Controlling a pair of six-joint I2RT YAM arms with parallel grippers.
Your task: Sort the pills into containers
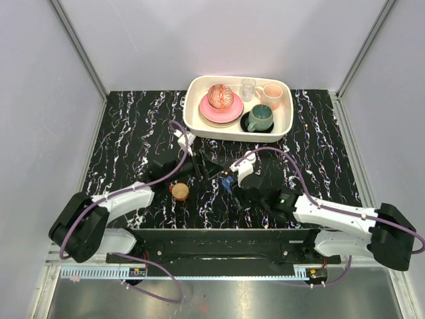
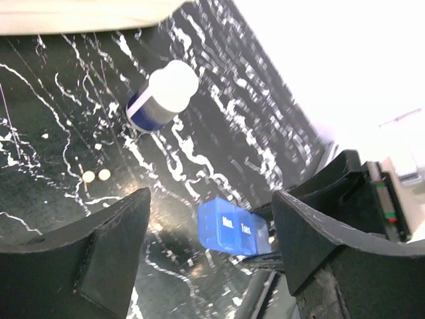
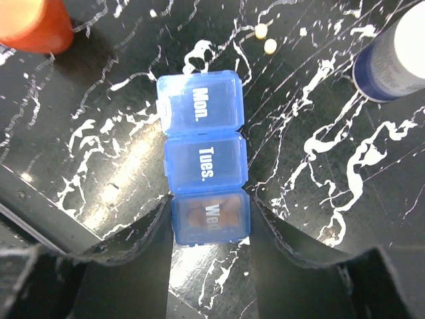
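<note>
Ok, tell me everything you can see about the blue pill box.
The pill box is a translucent blue plastic strip of three compartments, lettered in white Mon., Tues. and Wed. All three lids look shut. Something brownish shows through the Wed. lid; the other two look empty. It is held up above the black marbled table, and the right gripper clasps its Wed. end, a finger against each side.

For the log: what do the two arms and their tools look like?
The left arm and right arm have white link shells, bulky black joints and bases; a thin purple cable loops along each. The left tool and right tool have broad matte-black wedge-shaped fingers.
</note>
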